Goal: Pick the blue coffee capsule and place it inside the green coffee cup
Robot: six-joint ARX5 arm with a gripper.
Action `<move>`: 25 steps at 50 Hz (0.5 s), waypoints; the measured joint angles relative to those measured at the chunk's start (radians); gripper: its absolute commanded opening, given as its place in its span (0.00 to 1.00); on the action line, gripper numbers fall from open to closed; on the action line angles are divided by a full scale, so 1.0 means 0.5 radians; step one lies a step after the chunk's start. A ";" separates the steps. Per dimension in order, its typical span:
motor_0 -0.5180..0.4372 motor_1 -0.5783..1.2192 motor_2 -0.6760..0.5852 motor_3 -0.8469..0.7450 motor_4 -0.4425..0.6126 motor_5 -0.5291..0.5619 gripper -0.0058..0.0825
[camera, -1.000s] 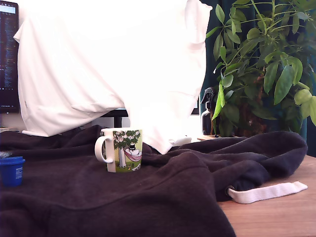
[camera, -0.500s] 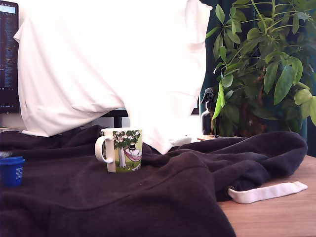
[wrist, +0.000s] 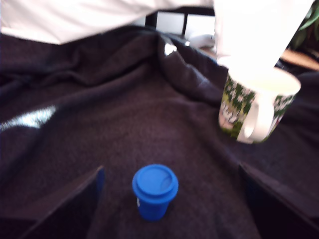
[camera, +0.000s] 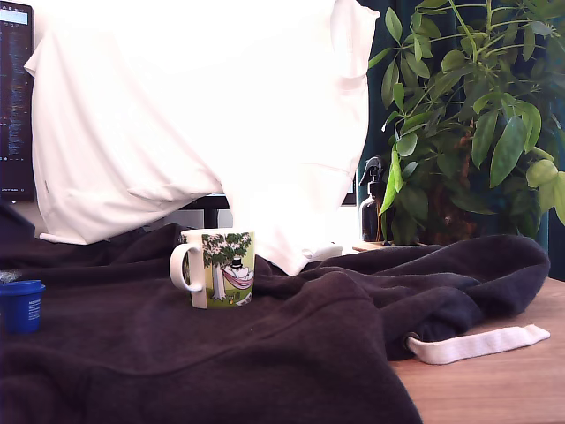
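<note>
My hand [wrist: 169, 199] spread wide, hovering astride blue capsule [wrist: 155, 191]. Centre over lid, drop straight, pinch below rim; mug [wrist: 256, 103] well apart.

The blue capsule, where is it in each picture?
Exterior view: the blue capsule stands on the dark cloth at the picture's far left edge, well apart from the mug.
Wrist view: the capsule stands upright between the open fingers.
Shared landmark: the mug.
</note>
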 measured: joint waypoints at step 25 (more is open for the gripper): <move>0.000 1.092 0.148 0.616 0.000 0.056 0.96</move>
